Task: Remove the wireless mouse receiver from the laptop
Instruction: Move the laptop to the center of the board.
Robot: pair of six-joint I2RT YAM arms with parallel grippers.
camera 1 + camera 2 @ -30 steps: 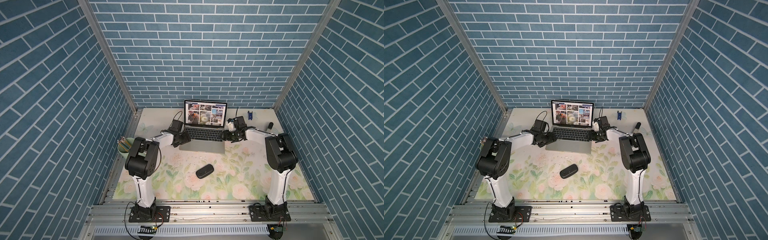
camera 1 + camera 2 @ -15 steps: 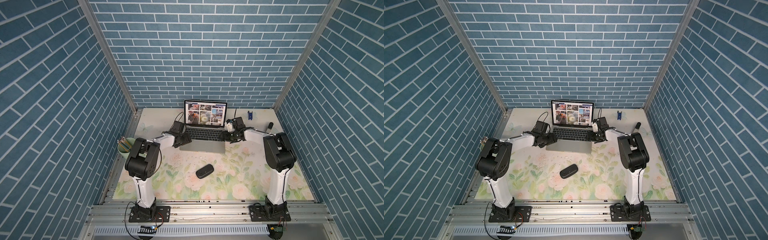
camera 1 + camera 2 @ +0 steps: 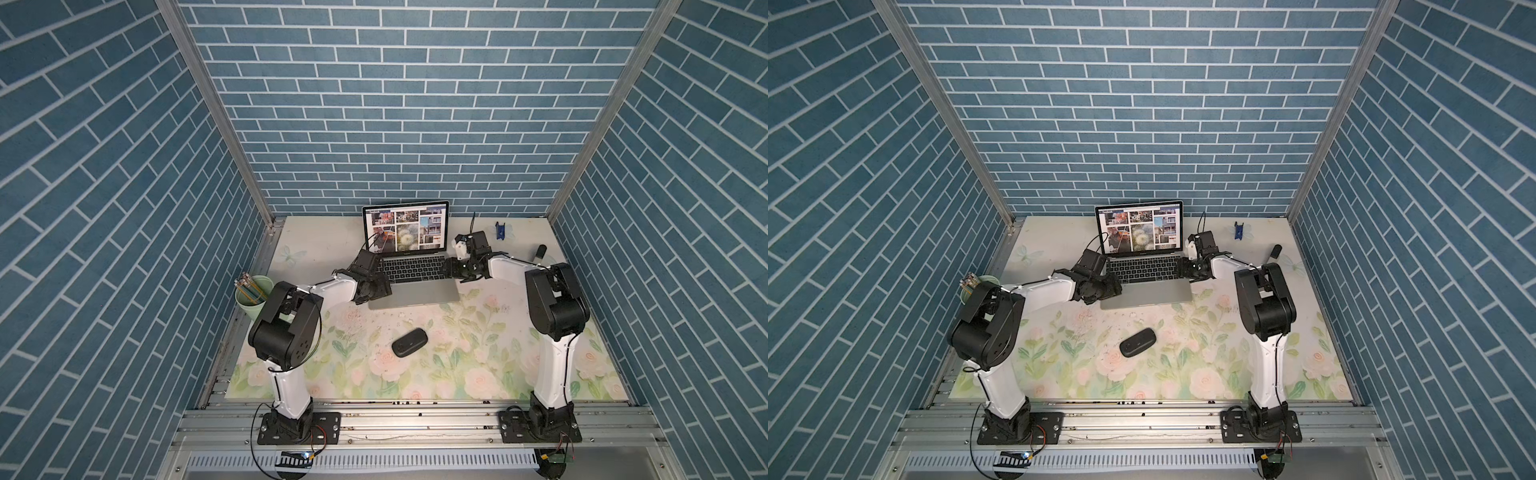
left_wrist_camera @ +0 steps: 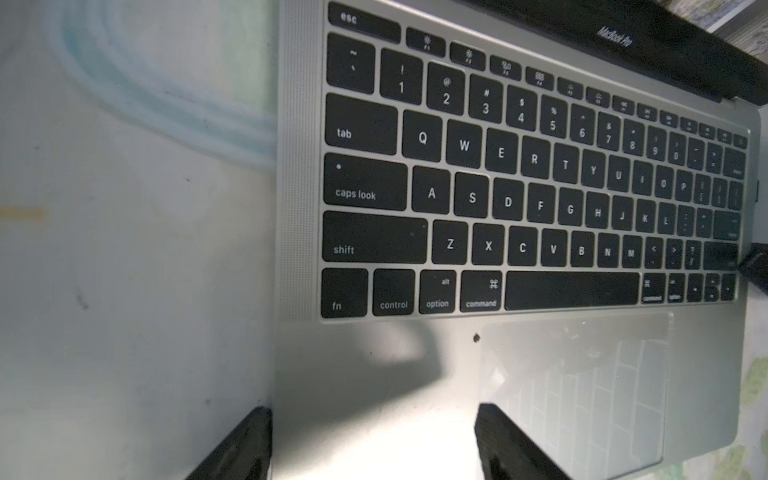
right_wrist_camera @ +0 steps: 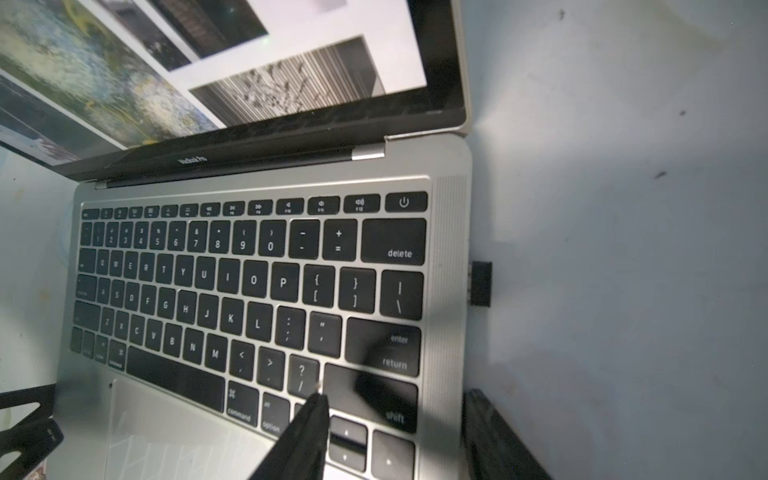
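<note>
The silver-grey laptop stands open at the back of the table, its screen showing photos. The wireless mouse receiver is a tiny black stub sticking out of the laptop's right edge. My right gripper is open. One finger hovers over the arrow keys and the other hangs just off the right edge, short of the receiver and not touching it. My left gripper is open and empty, straddling the laptop's front left corner. In both top views the right gripper hides the receiver.
A flat black mouse lies on the floral mat in front of the laptop. A green cup of pencils stands at the left edge. A blue clip and a black-capped white stick lie at the back right.
My left gripper has slid a little toward the laptop's front left corner. The right gripper has shifted slightly beside the laptop's right edge. Neither jaw opening has changed.
</note>
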